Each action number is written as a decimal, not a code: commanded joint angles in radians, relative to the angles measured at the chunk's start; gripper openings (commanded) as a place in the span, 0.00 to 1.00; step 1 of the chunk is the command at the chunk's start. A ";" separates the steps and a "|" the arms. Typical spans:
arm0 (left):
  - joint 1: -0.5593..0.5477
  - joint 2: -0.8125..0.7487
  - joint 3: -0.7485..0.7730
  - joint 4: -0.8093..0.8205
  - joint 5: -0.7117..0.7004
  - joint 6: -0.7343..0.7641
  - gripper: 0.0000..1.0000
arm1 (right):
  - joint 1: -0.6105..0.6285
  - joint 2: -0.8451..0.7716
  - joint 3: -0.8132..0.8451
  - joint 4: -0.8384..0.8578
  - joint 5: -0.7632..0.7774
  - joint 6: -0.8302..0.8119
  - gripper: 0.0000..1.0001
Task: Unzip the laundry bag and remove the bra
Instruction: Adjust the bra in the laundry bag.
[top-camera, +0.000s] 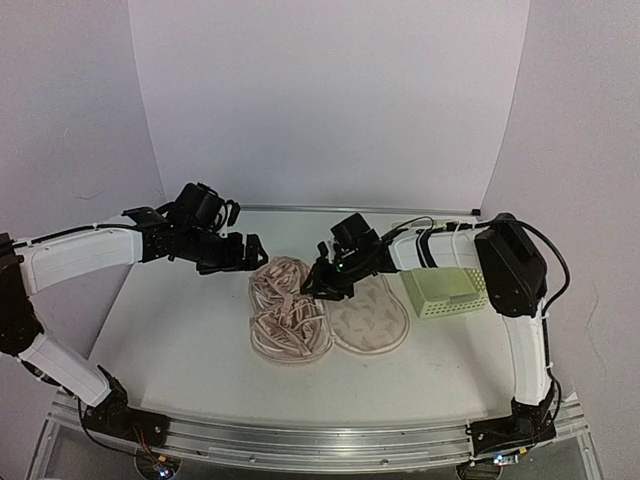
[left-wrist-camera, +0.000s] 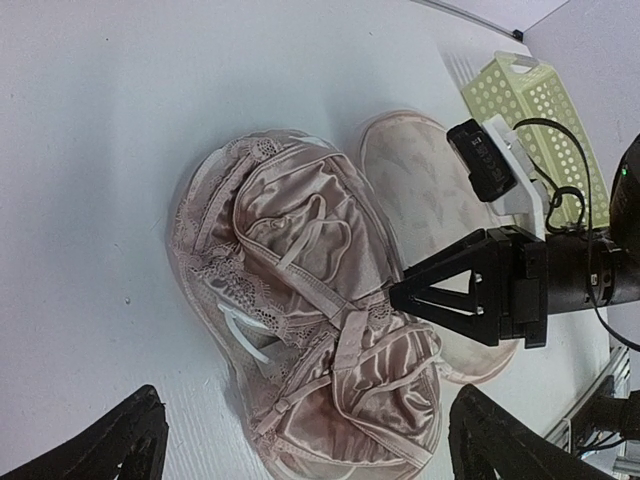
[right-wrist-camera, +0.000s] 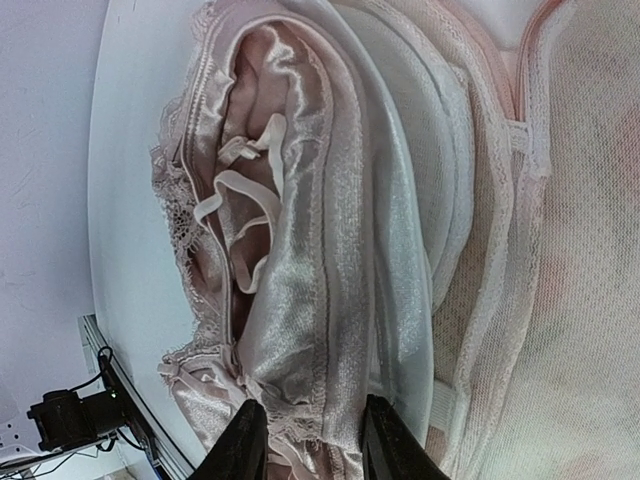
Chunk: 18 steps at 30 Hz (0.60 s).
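Laundry bag (top-camera: 368, 318) lies unzipped at the centre of the top view. Its lid half is laid out flat to the right, which exposes the contents.

Bra (top-camera: 288, 312), pale pink satin with lace trim, rests in the bag's left half and is not yet removed.

Right gripper (right-wrist-camera: 312, 415), at the bottom edge of its wrist view, straddles the bra's satin edge with jaws partly closed. Whether they pinch the fabric cannot be told. The placement suggests a hold for lifting the garment out.

Left gripper (top-camera: 250, 252), just upper left of the bag, hangs spread wide and empty, probably to stay clear of the lift.
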 joint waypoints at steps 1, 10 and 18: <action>0.005 -0.049 -0.005 0.023 -0.017 0.006 0.98 | 0.010 0.030 0.054 0.067 -0.041 0.030 0.34; 0.005 -0.056 -0.008 0.023 -0.015 0.002 0.98 | 0.010 0.038 0.029 0.116 -0.063 0.056 0.15; 0.005 -0.051 -0.004 0.024 -0.014 -0.001 0.98 | 0.010 -0.006 -0.008 0.146 -0.059 0.053 0.00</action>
